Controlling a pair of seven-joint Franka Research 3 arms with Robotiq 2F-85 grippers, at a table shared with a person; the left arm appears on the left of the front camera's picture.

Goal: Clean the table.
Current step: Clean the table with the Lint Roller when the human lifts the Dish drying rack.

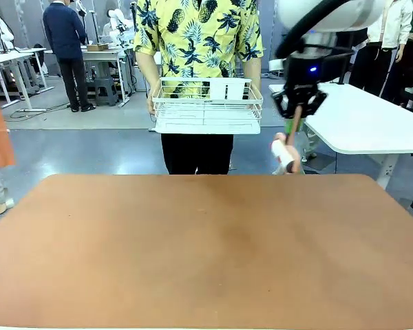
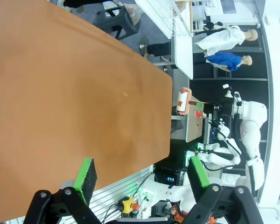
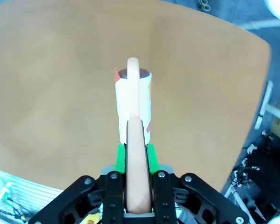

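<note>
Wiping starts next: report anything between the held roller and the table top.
Nothing visible. The right gripper, jaws shut on the lint roller, holds it above bare table near the far right corner; the wire rack is held beyond.

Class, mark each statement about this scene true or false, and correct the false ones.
1. The right gripper is shut on the handle of a lint roller. True.
2. The left gripper is clamped on a cloth. False: its jaws stand open and hold nothing.
3. A person at the far side holds a white wire rack. True.
4. The wire rack stands on the table. False: the person holds it up, beyond the table's far edge.
5. The lint roller is on the robot's left side of the table. False: it is on the robot's right side, near the far edge.
</note>
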